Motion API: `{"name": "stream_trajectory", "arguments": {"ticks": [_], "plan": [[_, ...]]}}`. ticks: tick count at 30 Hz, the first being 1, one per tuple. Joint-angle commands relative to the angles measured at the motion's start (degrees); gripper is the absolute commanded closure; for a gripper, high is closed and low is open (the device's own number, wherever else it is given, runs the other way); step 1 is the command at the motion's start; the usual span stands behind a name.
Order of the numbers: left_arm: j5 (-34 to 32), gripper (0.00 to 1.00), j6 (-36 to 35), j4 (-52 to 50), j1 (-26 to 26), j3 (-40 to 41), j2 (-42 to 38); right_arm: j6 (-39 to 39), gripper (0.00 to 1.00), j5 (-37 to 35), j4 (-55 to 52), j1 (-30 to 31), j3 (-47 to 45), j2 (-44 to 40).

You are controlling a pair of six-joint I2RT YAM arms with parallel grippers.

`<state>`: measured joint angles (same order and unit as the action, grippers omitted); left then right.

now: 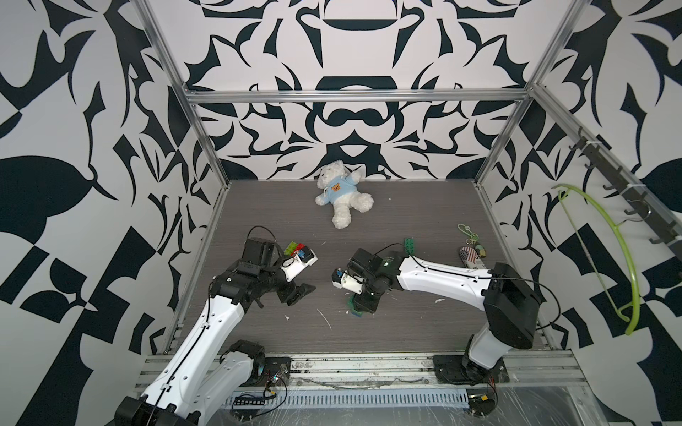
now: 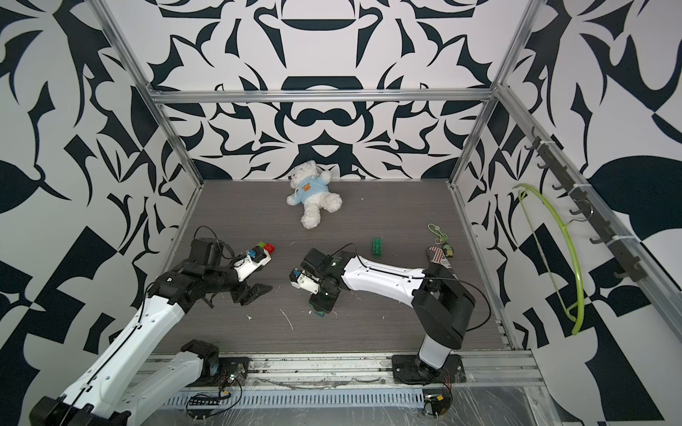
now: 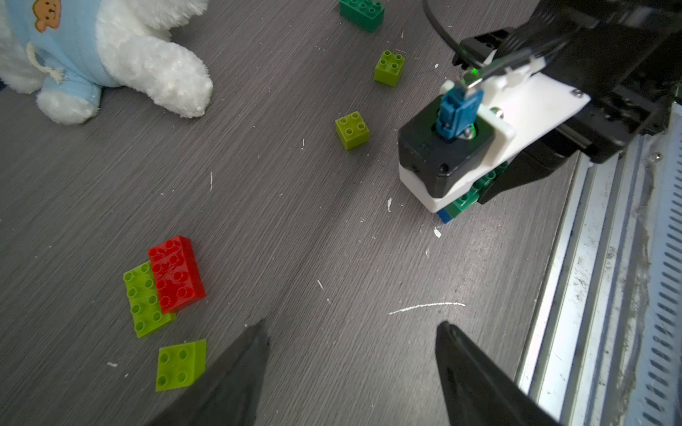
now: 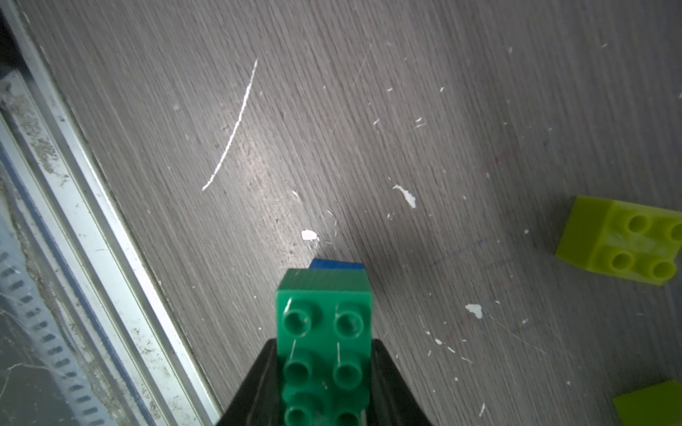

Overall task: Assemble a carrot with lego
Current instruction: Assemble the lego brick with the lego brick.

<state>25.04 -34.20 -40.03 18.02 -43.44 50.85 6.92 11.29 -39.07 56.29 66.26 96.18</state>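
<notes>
Carrot barely begun: a dark green brick seated on a small blue brick, both glossy hard plastic, the green one oblong with two rows of round hollow studs facing up, the blue one a sliver peeking out beneath its end. Clamped in the right gripper, black wedge-shaped fingers tight against both long sides of the green brick, studded end and blue piece jutting beyond the fingertips. Held low over the table near the metal rail; touching the surface or just above it, cannot tell. Matte grey wood-grain top underneath, speckled with white chips and marked by one pale curved scratch. Left gripper spread wide and empty, pointed dark fingers hanging over bare table, well apart from the stack. Loose lego lying around the arms: a shiny red brick resting half across a long lime-green brick, a lime-green square brick just beside them and near a left fingertip; a small square lime-green brick near the right gripper, another square lime-green brick farther off, then a spare dark green oblong brick. Fluffy white teddy bear in a ribbed pale-blue shirt sprawled by the back wall, well apart from the bricks.
</notes>
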Motion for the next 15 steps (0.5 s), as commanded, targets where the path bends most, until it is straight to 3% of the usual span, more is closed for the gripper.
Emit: {"name": "stream_trajectory", "arguments": {"ticks": [1, 15], "plan": [[0.8, 0.21, 0.5, 0.1, 0.2, 0.7, 0.1, -2.3, 0.67, -0.9, 0.0, 0.2, -0.3, 0.0], [0.9, 0.21, 0.6, 0.2, 0.2, 0.8, 0.0, -5.7, 0.67, -2.7, 2.0, 1.1, -1.8, 0.9]]}}
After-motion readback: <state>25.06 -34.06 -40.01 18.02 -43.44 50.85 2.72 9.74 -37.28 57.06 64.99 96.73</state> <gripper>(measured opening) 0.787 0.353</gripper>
